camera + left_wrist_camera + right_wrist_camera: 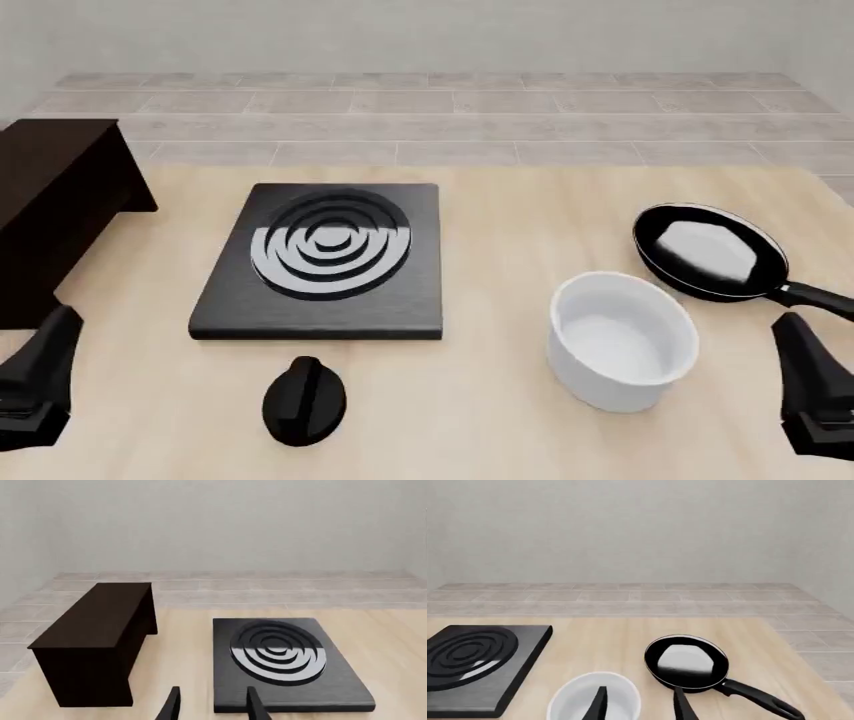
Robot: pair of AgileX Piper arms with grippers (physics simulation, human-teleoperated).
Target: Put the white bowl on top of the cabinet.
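Note:
The white bowl [622, 342] stands upright on the wooden table, right of centre, its inside showing nothing; it also shows low in the right wrist view [594, 701]. At the table's far left is the dark brown cabinet [56, 195], flat top bare, seen too in the left wrist view [93, 637]. My right gripper [639, 706] is open, short of the bowl's near rim and apart from it. Open as well, my left gripper [212, 707] holds nothing and sits back from the cabinet and the stove plate. Both arms show only as dark shapes at the front view's bottom corners.
A black stove plate [327, 255] with concentric rings lies between cabinet and bowl. A black frying pan [707, 250] sits behind and right of the bowl, handle pointing right. A small black knob-shaped object [304, 400] lies near the front edge, in front of the stove plate.

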